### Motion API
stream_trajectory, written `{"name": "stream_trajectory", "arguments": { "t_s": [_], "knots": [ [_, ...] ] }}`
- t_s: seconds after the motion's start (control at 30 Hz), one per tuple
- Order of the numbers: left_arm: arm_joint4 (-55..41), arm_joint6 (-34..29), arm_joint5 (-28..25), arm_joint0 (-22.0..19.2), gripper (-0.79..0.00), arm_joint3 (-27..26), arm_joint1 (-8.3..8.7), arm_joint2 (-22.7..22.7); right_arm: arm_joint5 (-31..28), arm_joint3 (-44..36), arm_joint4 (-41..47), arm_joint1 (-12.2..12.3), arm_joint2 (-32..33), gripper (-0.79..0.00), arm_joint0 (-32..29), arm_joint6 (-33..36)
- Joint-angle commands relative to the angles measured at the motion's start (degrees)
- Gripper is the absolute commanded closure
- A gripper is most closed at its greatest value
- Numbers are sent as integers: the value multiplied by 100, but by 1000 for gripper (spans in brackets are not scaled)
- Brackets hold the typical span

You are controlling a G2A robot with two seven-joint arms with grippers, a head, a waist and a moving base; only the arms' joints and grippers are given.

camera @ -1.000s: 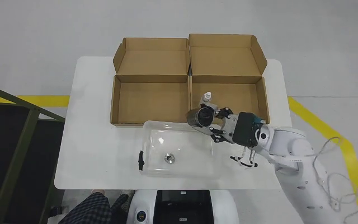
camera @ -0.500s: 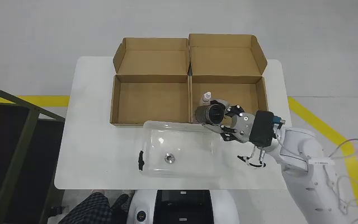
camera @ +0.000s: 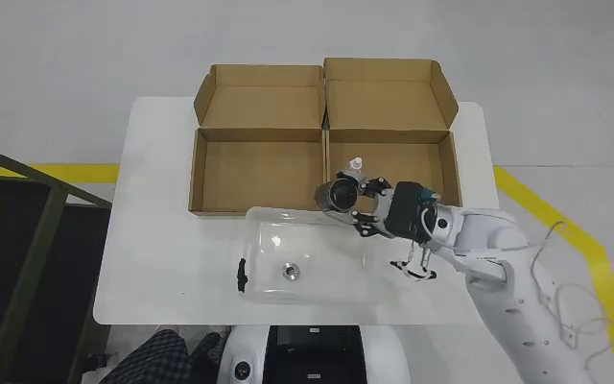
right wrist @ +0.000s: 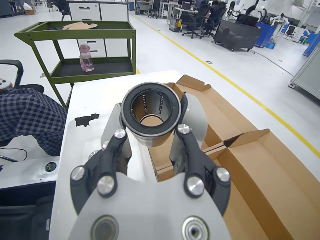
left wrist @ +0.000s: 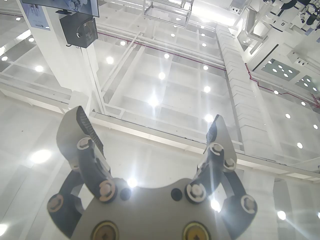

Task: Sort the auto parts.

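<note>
Steel-sleeved linear bearing (right wrist: pixel 151 111), a short hollow cylinder with black end rings and ball tracks visible down its bore, is held by the right gripper (right wrist: pixel 152 126). The jaws are closed most of the way, with one finger on each side of the outer sleeve and the bore standing roughly upright. In the top view the bearing (camera: pixel 342 195) hangs over the far rim of the clear plastic bin (camera: pixel 251 230). It sits just at the front wall of the right cardboard box (camera: pixel 422 163), near the divide from the left cardboard box (camera: pixel 259 173), and appears clear of both. A small white part (camera: pixel 356 165) stands in the right box, and a small metal ring (camera: pixel 291 272) lies on the bin floor. The left gripper (left wrist: pixel 147 118) points up at the ceiling, jaws spread wide and holding nothing.

Handling, as judged: the bearing is rigid, dense for its size, and unlikely to suffer from a firm squeeze. Its smooth round sleeve may roll or slip between flat pads. The hold therefore belongs across the diameter near mid-length, as here, not on the black end rings or inside the bore. Laid on its side it would probably roll; stood on end it should stay put
</note>
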Motion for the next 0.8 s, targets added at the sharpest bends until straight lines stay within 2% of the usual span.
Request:
{"name": "stream_trajectory", "arguments": {
  "t_s": [0.0, 0.4, 0.77],
  "knots": [
    [0, 0, 0, 0, -785, 0, 0, 0, 56, 114, 33, -23, -151, 0, 172, 119],
    [0, 0, 0, 0, -785, 0, 0, 0, 885, 1115, -39, -297, -1358, 0, 1329, 900],
    [0, 0, 0, 0, -785, 0, 0, 0, 1481, 1726, -188, -481, -1869, 0, 1778, 1373]
  ]
}}
